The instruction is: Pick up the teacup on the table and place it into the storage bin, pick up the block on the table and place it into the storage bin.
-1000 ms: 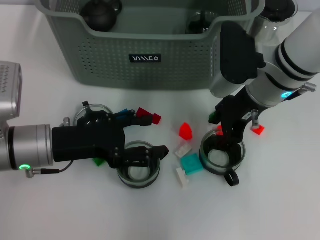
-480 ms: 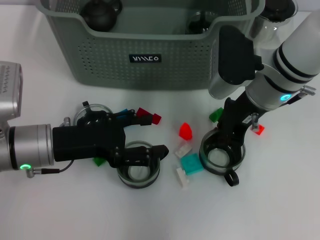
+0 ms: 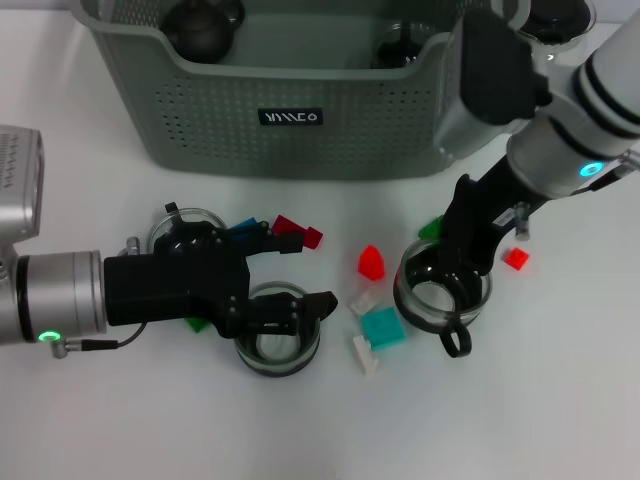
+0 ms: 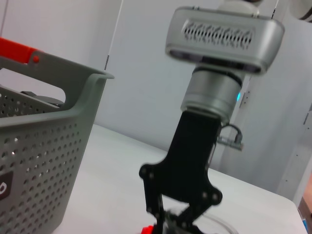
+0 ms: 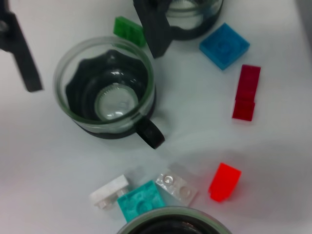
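My right gripper is shut on the rim of a glass teacup with a black base, held just off the white table in front of the storage bin's right corner. That cup's rim edges the right wrist view. The left wrist view shows the same gripper from the side. A second teacup stands on the table under my open left gripper. Loose blocks lie between the arms: a red one and a teal one. A small red one lies to the right of my right gripper.
A third glass cup sits behind the left gripper, beside blue, dark red and green blocks. Clear and white blocks lie by the teal one. A dark teapot sits in the bin. A glass carafe stands at the back right.
My right gripper has risen, taking its teacup along. The left arm has not moved.
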Action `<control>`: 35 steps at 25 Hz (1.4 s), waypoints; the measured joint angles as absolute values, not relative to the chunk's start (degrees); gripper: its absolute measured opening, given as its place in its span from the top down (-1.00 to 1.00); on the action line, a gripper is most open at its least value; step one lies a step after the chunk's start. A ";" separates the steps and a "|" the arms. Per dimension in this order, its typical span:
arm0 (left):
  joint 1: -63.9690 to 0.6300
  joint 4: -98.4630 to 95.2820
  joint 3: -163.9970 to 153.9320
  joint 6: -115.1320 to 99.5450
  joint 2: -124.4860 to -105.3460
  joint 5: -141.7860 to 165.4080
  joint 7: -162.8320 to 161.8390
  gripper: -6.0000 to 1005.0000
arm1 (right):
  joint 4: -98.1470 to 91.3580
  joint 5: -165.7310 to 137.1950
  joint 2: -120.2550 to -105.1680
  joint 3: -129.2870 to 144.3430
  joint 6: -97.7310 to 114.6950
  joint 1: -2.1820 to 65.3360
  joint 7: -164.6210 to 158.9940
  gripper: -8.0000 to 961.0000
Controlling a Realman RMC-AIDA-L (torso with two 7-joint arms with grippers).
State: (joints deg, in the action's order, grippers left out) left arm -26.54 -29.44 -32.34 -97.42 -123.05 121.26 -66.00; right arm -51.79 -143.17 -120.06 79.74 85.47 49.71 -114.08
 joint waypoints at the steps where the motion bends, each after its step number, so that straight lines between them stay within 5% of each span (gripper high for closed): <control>1: -26.52 -29.44 -32.35 -97.48 -123.05 121.27 -66.00 -0.74 | -53.05 -143.35 -119.86 78.51 86.96 49.62 -114.09 0.86; 14: -26.37 -29.44 -32.34 -97.91 -123.11 121.34 -66.00 -0.73 | -72.09 -132.25 -115.62 53.01 113.27 52.12 -114.35 0.88; 17: -26.37 -29.44 -32.34 -97.95 -123.13 121.29 -66.00 -0.74 | -71.01 -125.59 -113.67 49.02 111.63 53.62 -116.33 0.88; 23: -26.84 -29.44 -32.35 -98.09 -123.12 121.25 -66.12 -0.74 | -69.28 -125.98 -112.32 48.20 96.14 57.36 -121.09 0.88; 29: -27.08 -29.44 -32.29 -97.89 -123.04 121.02 -66.25 -0.74 | -59.50 -139.18 -113.64 53.64 75.08 64.78 -121.62 0.88; 35: -27.04 -29.44 -32.15 -97.58 -123.06 120.96 -66.26 -0.74 | -45.87 -153.02 -117.53 59.44 58.54 71.72 -121.56 0.88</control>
